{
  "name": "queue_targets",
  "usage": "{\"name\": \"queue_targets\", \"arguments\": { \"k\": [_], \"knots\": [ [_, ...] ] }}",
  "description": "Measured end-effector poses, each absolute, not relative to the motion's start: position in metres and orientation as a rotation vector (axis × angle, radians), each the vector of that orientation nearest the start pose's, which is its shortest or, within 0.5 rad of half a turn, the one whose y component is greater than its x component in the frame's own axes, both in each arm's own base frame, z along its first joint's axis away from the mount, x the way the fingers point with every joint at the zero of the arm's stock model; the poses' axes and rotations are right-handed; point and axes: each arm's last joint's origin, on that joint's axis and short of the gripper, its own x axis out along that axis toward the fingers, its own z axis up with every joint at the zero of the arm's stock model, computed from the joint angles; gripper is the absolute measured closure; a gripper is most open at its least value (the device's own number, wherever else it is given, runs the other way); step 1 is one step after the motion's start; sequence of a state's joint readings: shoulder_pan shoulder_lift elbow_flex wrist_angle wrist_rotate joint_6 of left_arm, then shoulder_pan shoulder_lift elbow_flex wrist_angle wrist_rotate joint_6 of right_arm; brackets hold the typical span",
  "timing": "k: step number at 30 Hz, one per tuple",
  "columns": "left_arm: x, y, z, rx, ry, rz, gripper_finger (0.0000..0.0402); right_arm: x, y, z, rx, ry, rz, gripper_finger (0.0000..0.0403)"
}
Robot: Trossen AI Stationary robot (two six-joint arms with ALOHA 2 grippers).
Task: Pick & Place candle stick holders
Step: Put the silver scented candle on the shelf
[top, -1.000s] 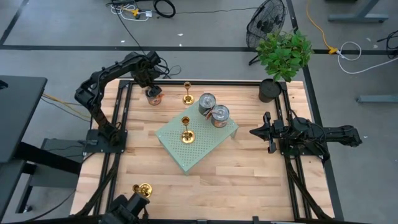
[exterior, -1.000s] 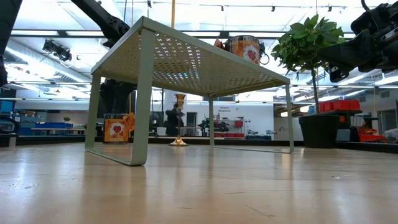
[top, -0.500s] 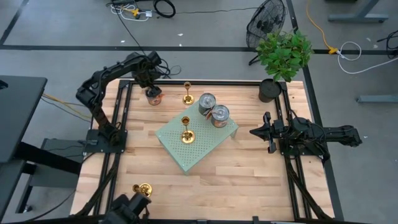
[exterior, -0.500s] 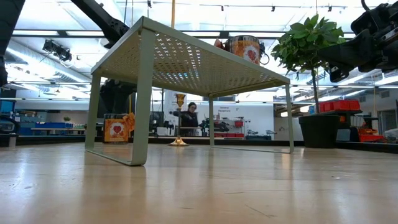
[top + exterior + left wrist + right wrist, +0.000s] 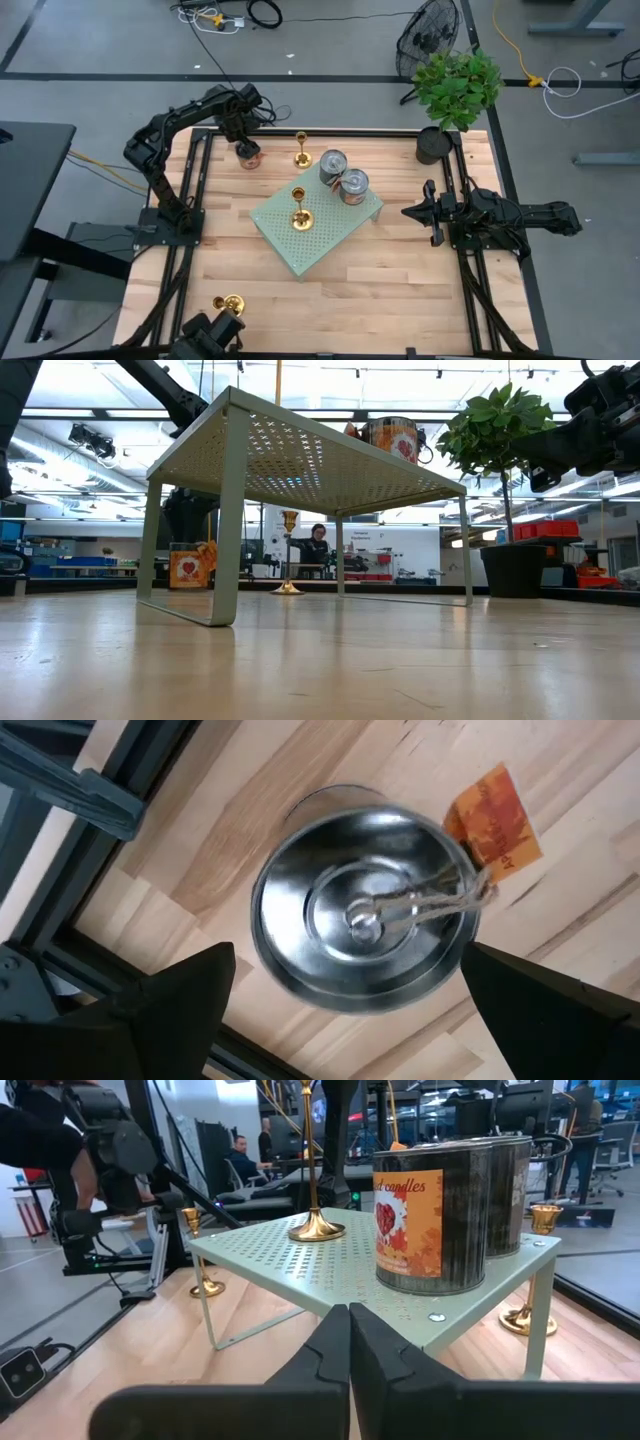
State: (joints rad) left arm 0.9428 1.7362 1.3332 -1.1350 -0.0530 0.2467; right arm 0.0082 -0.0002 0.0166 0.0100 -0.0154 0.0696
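Three gold candle stick holders show. One (image 5: 299, 208) stands on the green perforated shelf (image 5: 315, 240), one (image 5: 301, 150) on the table near its far edge, and one (image 5: 230, 303) at the near left. My left gripper (image 5: 245, 138) points down at the far left over a silver can (image 5: 365, 915) that stands on the table. It is open, with one finger on either side of the can's lid (image 5: 360, 910) and not touching it. My right gripper (image 5: 408, 211) is shut and level at the table's right side, away from the shelf.
Two labelled silver cans (image 5: 333, 165) (image 5: 353, 185) stand on the shelf's far right corner. A potted plant (image 5: 440, 140) stands at the far right corner. An orange tag (image 5: 492, 820) on twine hangs from the left can's lid. Bare table lies near the front edge.
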Motion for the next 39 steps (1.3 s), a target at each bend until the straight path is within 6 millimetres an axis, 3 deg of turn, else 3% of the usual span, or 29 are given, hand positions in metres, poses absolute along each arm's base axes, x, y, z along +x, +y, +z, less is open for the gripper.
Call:
{"name": "queue_targets", "arguments": {
  "k": [7,39],
  "knots": [
    [0.1801,0.2557,0.2348,-0.48,1.508,0.593,0.0002,0.0966,0.0012,0.1701,0.069,-0.026,0.025,0.04],
    [0.1878,0.2535,0.2353,-0.349,1.521,0.51,0.0003,0.0966,0.0012,0.1702,0.069,-0.026,0.025,0.04]
  ]
}}
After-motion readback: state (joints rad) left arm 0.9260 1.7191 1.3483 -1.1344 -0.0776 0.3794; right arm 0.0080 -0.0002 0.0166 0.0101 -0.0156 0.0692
